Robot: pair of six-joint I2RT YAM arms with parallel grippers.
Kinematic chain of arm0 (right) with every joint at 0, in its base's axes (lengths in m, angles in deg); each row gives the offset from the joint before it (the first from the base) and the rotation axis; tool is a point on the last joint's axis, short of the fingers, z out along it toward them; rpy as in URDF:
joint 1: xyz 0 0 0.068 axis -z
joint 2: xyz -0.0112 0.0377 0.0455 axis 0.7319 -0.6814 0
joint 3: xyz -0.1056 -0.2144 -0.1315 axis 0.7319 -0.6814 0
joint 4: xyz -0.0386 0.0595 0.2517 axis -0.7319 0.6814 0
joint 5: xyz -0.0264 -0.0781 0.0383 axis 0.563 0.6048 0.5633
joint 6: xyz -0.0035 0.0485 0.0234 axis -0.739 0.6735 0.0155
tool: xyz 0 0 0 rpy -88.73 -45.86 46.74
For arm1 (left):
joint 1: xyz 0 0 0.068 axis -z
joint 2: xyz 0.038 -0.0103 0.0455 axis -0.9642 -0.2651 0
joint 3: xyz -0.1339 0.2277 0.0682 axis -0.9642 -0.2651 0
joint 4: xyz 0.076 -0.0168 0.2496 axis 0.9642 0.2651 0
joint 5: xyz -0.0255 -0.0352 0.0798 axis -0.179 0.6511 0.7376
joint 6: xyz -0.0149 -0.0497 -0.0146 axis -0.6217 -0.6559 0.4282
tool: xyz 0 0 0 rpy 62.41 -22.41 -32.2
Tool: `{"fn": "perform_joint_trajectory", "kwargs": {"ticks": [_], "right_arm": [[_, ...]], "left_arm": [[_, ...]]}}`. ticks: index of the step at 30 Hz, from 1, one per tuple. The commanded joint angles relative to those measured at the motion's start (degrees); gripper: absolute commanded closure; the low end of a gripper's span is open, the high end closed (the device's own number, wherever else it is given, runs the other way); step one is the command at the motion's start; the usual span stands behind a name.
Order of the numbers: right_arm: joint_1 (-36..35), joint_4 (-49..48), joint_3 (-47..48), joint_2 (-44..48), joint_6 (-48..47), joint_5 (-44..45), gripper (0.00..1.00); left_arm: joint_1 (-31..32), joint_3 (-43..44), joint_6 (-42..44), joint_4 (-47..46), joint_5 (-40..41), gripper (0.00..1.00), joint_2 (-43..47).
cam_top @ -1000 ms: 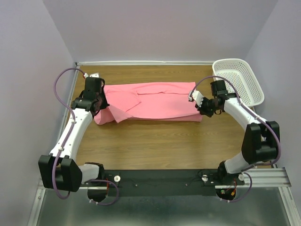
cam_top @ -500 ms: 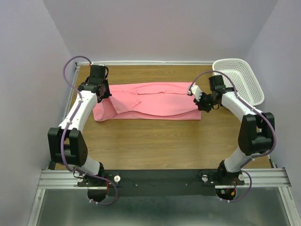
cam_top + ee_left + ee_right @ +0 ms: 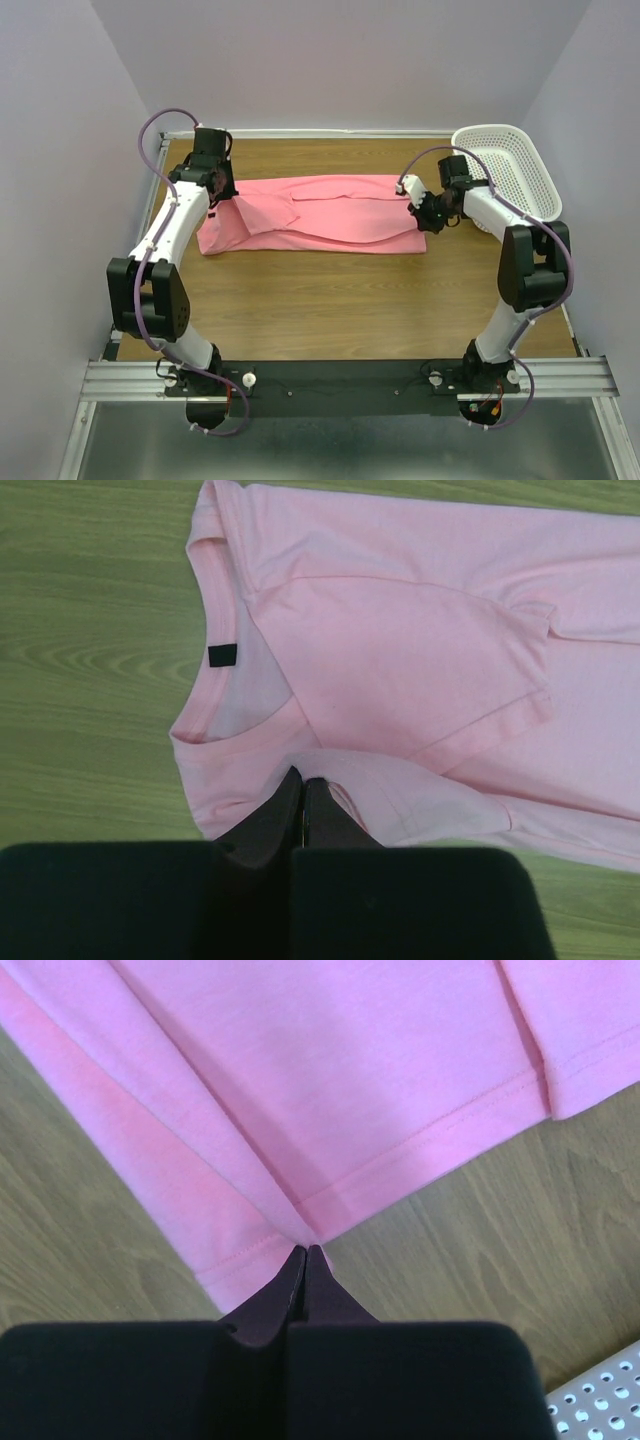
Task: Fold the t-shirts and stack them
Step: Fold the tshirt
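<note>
Salmon-pink t-shirt (image 3: pixel 330 212) across the wooden table (image 3: pixel 350 300)

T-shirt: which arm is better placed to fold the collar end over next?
Left, probably: the left gripper is shut on the t-shirt beside its collar; the right gripper pinches the hem end.

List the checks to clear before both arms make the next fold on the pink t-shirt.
1. left gripper shut on the t-shirt at its neck end: ok.
2. right gripper shut on its hem end: ok.
3. t-shirt wholly on the table: ok.
4. t-shirt apart from the basket: ok.
5. Right arm clear of the basket's rim: cannot tell.
</note>
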Motion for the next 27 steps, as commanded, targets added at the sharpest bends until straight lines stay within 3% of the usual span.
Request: {"fn": "perform_joint_trajectory", "kwargs": {"ticks": [1,27], "right_arm": [[0.37,-1.96,2.64,-2.39,2.66,1.45,0.99],[0.46,-3.19,9.94,-8.37,6.79,1.28,0.99]], "left_arm": [[-0.4,1.9,0.88,1.08,0.87,1.0,-1.74],[-1.1,10.52,2.55,3.54,1.93,1.0,-10.53]]}}
